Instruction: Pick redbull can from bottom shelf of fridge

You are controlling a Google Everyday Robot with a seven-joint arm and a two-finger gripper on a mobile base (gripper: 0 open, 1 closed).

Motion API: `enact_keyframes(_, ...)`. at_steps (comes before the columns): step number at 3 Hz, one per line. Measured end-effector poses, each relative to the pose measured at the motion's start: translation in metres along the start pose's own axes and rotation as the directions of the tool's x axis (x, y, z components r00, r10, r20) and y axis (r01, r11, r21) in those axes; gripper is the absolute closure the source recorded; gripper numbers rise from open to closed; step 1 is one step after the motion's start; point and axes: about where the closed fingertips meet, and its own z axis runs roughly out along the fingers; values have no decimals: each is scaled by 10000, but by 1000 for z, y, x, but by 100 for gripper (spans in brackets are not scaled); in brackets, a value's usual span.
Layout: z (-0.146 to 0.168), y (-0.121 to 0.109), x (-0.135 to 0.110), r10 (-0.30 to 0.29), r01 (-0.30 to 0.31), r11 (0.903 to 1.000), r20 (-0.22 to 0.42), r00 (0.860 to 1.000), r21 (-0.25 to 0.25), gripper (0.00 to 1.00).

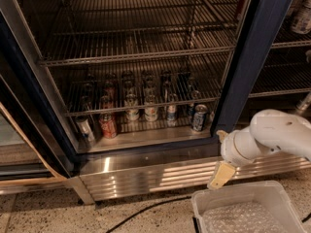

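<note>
the pincer gripper [221,174], open, hangs outside the fridge [252,57] at the approach step; next, reach the redbull can [199,117] on the bottom shelf [146,139].

1. The pincer [220,175] hangs outside the fridge [146,153], low and right of the doorway, before the ribbed base panel [146,178].
2. A plastic bin [241,204] on the floor closes the room just beneath it.
3. The navy frame post [245,67] bounds the opening on the right; the redbull can [198,117] stands just inside it.
4. A wire rack [97,108] runs low over the can tops, leaving a shallow slot.
5. The bottom shelf [146,139] is bare along its front; neighbouring cans [151,111] crowd the left.
</note>
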Motion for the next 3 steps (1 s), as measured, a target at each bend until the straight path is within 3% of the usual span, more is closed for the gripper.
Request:
enact_keyframes(1,79,-18,8,181,-202,9996,1060,9942,188,0)
enact_keyframes(2,81,-19,6,191,-212,9996,1084,9939,183,0)
enact_keyframes(3,99,-37,-6,363,-415,9988,1807,9829,249,0)
